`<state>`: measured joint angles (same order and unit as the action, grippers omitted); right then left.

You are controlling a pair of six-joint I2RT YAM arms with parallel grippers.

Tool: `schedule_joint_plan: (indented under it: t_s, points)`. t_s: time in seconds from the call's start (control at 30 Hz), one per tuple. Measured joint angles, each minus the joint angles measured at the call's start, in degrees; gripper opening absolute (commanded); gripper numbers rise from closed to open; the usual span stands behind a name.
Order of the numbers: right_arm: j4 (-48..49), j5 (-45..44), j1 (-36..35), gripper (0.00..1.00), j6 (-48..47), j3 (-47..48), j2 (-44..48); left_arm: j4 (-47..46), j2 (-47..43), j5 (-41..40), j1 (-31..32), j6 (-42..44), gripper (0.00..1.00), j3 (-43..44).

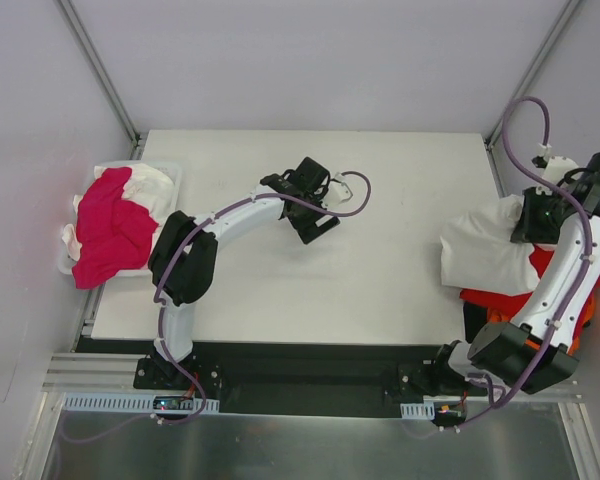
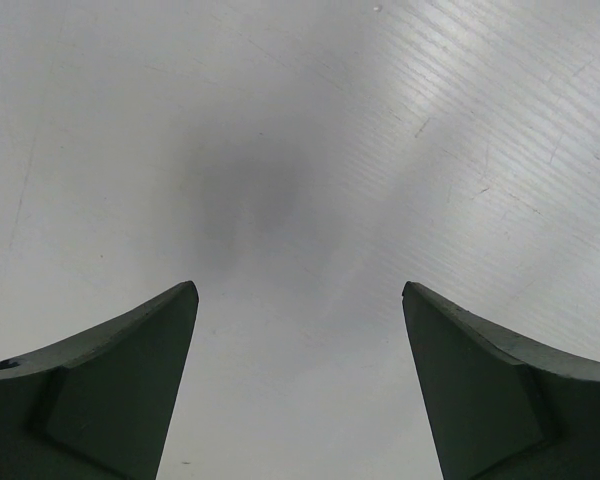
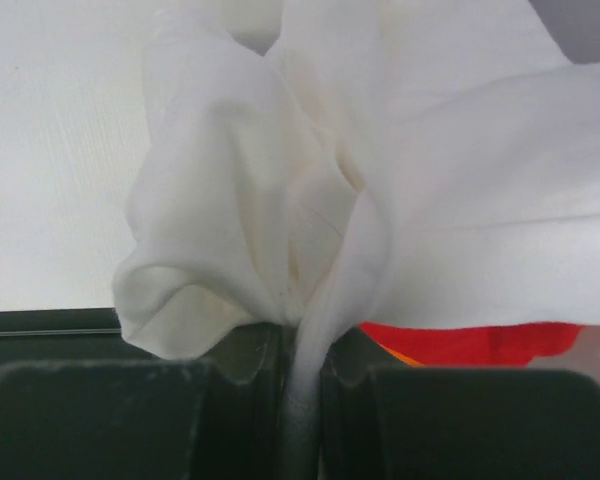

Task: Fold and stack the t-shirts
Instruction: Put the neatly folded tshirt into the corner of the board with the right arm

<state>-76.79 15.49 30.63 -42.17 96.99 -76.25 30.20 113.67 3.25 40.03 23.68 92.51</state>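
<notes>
Right gripper point(image 3: 300, 355): my jaws clamped on soft white cloth t-shirt point(image 1: 485, 250), right edge of top view.
Left gripper point(image 2: 299, 300): my jaws wide apart over flat white table point(image 2: 280, 120), centre.

On the table point(image 1: 380, 200), a bin point(image 1: 172, 172) of t-shirts point(image 1: 110, 235) sits far left, a heap point(image 1: 485, 255) far right.
</notes>
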Motion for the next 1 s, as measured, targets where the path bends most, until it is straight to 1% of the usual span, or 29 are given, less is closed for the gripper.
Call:
schedule_joint_plan:
  t_s: [0.1, 0.3, 0.43, 0.57, 0.83, 1.0]
  points:
    - [-0.6, 0.1, 3.1, 0.01, -2.0, -0.2, 1.5, 0.0, 0.0, 0.9, 0.0, 0.0, 0.84, 0.0]
    - [-0.7, 1.1, 11.2, 0.01, -7.0, -1.9, 1.2, -0.6, -0.4, 1.1, 0.0, 0.0, 0.85, -0.5]
    - [-0.5, 2.2, 18.4, 0.01, -11.5, -4.1, -1.9, -0.7, -1.8, 1.1, 0.0, 0.0, 0.85, -1.8]
    - [-0.2, 2.3, 23.9, 0.01, -14.6, -5.0, -5.1, -0.9, -2.5, 1.1, 0.0, 0.0, 0.85, -2.3]
    - [-0.2, 2.3, 30.9, 0.01, -18.9, -4.9, -7.8, -0.9, -2.5, 1.6, 0.0, 0.0, 0.85, -2.4]
    - [-1.7, 1.9, 32.5, 0.01, -20.2, -1.7, -9.7, -0.9, -2.5, 2.3, 0.0, 0.0, 0.85, -2.4]
